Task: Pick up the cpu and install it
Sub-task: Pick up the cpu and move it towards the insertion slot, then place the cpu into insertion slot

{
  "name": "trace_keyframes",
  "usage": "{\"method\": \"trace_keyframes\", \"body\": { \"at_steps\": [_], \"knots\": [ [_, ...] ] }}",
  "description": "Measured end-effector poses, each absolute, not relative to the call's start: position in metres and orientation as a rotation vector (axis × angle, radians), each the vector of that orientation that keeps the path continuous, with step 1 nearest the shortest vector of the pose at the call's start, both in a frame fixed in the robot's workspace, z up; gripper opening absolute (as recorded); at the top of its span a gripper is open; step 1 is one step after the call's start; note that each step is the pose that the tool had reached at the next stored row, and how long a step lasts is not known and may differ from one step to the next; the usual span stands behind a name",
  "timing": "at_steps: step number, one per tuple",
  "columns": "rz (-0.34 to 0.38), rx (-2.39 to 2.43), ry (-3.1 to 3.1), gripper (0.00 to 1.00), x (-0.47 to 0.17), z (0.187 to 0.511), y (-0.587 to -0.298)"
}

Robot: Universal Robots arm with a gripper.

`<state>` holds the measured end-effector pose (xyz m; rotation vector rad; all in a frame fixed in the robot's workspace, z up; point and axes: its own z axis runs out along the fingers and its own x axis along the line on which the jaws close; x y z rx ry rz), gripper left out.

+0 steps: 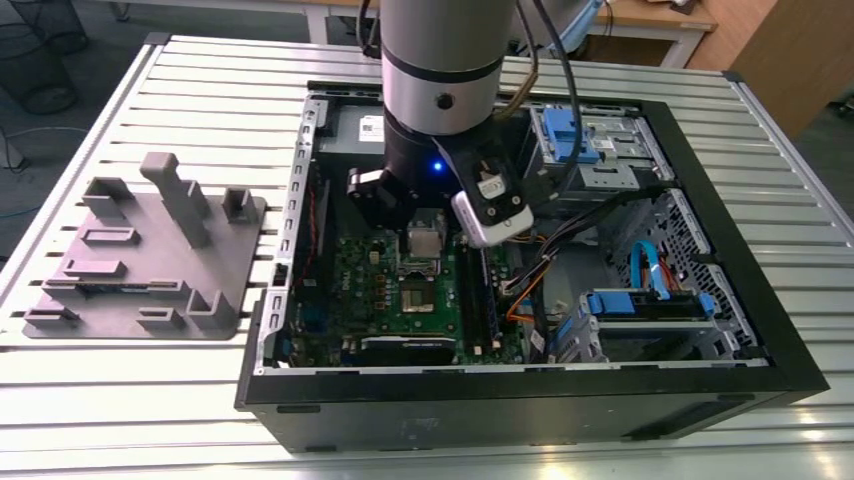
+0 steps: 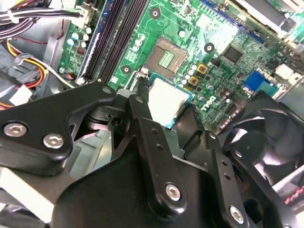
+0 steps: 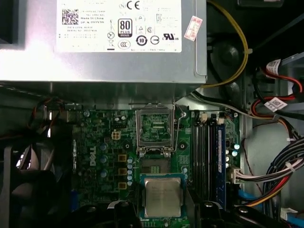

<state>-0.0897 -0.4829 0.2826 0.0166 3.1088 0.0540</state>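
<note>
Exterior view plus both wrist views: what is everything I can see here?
slatted metal table: one, silver, beneath everything.
plastic fixture tray: one, grey, on the table, exterior view's left.
open computer case: one, black, mid-table.
motherboard: one, green, inside the case.
hinged metal socket frame: one, silver, open on the motherboard.
power supply box: one, silver-grey, inside the case.
plastic drive brackets: two, blue, inside the case.
flat square cpu: one, silver-grey, held over the motherboard.
robot arm: one, silver and black, reaching into the case.
tool: one, black, shut on the cpu.
</note>
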Motion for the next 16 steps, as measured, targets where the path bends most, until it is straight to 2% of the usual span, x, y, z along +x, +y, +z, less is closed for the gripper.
{"method": "trace_keyframes", "body": {
  "at_steps": [16],
  "knots": [
    [0.052,0.017,3.109,0.47,-0.090,0.268,-0.483]
  ]
}}
